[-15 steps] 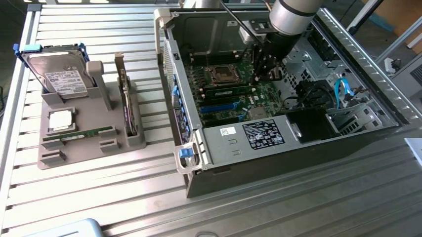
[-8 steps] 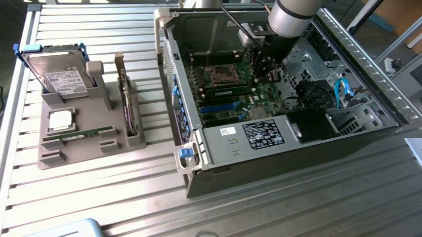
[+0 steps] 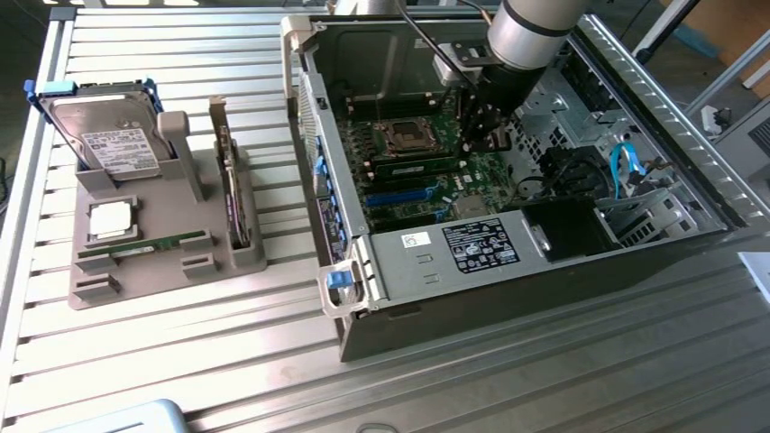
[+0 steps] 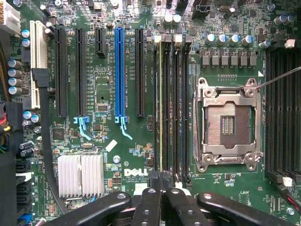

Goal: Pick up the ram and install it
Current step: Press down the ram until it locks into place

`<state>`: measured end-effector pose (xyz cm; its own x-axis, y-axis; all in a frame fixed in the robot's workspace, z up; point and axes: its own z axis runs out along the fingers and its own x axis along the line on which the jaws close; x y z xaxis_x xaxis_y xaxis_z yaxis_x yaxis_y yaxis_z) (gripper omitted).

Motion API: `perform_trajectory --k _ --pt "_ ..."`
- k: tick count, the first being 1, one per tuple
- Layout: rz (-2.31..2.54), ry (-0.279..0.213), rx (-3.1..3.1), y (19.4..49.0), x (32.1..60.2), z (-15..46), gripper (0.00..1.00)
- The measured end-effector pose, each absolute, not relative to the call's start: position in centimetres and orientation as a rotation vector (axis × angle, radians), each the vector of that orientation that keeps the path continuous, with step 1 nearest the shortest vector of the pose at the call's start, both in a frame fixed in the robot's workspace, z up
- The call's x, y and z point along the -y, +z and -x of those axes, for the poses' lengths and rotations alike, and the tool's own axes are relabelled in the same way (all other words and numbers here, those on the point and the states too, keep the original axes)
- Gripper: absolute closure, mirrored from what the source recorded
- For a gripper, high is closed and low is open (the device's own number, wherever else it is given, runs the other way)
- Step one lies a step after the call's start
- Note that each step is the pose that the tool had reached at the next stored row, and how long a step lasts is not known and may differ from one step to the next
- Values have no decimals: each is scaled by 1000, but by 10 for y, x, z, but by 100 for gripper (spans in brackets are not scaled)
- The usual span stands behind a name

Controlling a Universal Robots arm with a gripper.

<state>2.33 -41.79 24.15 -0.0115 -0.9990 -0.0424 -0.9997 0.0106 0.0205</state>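
Note:
The ram (image 3: pixel 159 244), a thin green stick, stands on edge in the rear ram slot of the grey holder (image 3: pixel 241 257) at the exterior view's left, far from the arm. My gripper (image 3: pixel 484 137) hangs inside the open computer case over the motherboard (image 3: pixel 416 194), next to the processor socket (image 3: pixel 403 135). Seen from the wrist, the gripper (image 4: pixel 162 187) is shut with nothing between its black fingers (image 4: pixel 149 202), above the end of the memory slots (image 4: pixel 181 108). A stick (image 4: pixel 162 108) sits seated in one of those slots, and it appears again as a green strip (image 3: pixel 421 168).
The holder also carries a hard drive (image 3: pixel 108 135), a silver processor chip (image 3: pixel 111 219) and an upright dark card (image 3: pixel 226 176). The case walls (image 3: pixel 316 194), power supply (image 3: pixel 475 245) and blue cable (image 3: pixel 622 167) crowd the arm. The wrist view has an open socket (image 4: pixel 228 123) and expansion slots (image 4: pixel 120 70).

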Motion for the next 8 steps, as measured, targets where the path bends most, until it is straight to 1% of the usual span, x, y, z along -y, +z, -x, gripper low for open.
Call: perform_trajectory --k 8 --pt "2198 67 -2217 242 418 -23 90"
